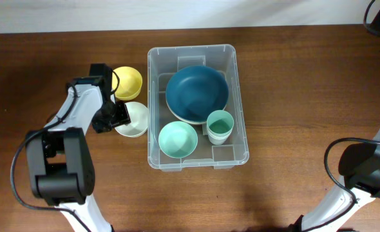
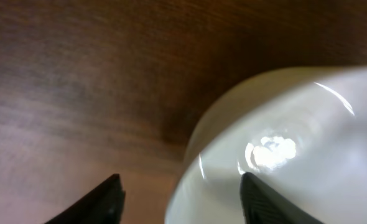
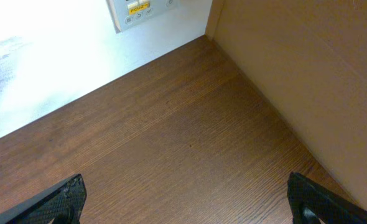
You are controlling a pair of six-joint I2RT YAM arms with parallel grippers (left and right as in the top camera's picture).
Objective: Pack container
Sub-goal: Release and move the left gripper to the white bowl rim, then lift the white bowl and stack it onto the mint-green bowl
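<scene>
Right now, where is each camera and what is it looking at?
Overhead: above the table, looking down at the container, the white bowl, left arm and right arm.
Left wrist: on the left arm, close above the white bowl's rim; left fingers show below.
Right wrist: on the right arm, facing the table and a brown wall; right fingers show in the corners.
Shared: the white bowl, in overhead and left wrist.

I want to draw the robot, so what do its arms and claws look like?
The left arm and right arm both mix white tube sections with chunky black joint blocks. A thin black cable loops beside the left base, and another cable loops by the right. The left claw and right claw each have two dark, pointed fingers. No stickers or markings show.
</scene>
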